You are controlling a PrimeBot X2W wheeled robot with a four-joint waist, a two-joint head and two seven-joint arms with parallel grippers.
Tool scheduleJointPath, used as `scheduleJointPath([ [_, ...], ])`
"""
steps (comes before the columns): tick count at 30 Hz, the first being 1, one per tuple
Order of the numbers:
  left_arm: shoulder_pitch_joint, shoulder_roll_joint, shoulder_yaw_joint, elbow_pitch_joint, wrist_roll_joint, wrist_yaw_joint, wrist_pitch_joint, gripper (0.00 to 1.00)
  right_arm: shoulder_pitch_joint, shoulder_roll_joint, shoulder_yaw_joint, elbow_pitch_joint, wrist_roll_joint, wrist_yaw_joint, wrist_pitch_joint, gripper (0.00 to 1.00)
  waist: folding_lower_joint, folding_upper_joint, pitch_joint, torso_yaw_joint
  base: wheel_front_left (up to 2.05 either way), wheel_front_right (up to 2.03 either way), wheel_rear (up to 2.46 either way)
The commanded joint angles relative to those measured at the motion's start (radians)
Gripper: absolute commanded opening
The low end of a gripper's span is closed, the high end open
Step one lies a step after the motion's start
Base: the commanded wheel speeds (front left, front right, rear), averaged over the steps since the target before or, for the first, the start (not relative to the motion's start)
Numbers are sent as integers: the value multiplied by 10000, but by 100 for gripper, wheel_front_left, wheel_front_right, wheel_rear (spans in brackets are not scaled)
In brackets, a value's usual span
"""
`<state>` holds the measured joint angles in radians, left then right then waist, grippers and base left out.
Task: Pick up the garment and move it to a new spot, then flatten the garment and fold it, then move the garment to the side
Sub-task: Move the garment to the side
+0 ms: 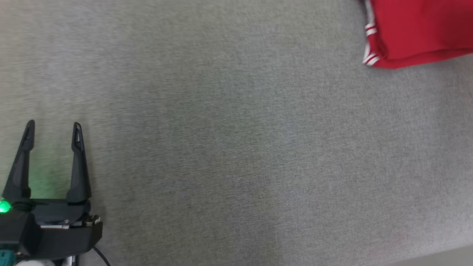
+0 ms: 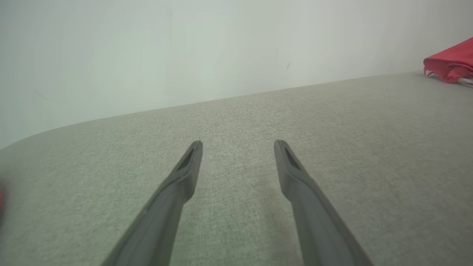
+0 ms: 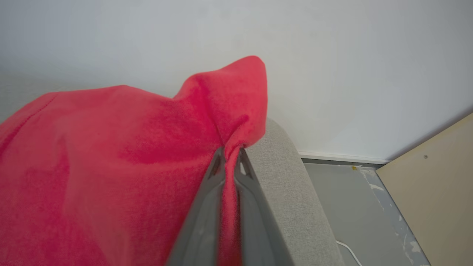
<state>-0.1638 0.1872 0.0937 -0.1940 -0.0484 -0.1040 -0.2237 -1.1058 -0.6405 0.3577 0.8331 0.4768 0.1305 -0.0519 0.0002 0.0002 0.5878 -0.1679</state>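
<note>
Right jaws clamp a fold of the red garment (image 3: 111,155), far right; left jaws open; best lift it clear before moving

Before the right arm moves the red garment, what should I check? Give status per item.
1. Grip: right gripper is shut on the red garment, with a fold pinched between its fingers: ok.
2. Spare arm: left gripper is open with nothing between its fingers: ok.
3. Room for a new spot: a wide stretch of grey surface lies between the left gripper and the garment: ok.
4. Garment flat: it is bunched and peaks at the grip: not ok.
5. Margin from the edge: the grip sits right beside it, with the floor beyond: not ok.
6. Garment fully lifted off the surface: not ok.
</note>
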Motion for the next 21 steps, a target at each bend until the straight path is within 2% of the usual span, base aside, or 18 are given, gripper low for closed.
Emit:
scheduleJointPath([
  [1,101,81,50,-132,42,54,47,100,-164,-111,15,34,35,4,17,0,-2,-2,569,-561,0,0,0],
  [8,529,207,176,-1028,60,161,398,100,-823,-792,300,538,-74,3,154,0,-2,-2,683,-558,0,0,0],
  [20,858,169,128,-1308,-84,263,508,100,-1764,-872,748,1372,-500,3,-113,0,-2,-2,741,-360,0,0,0],
  [21,874,166,119,-1291,-92,292,483,100,-1829,-840,770,1452,-588,3,-166,34,-2,-2,747,-336,0,0,0],
])
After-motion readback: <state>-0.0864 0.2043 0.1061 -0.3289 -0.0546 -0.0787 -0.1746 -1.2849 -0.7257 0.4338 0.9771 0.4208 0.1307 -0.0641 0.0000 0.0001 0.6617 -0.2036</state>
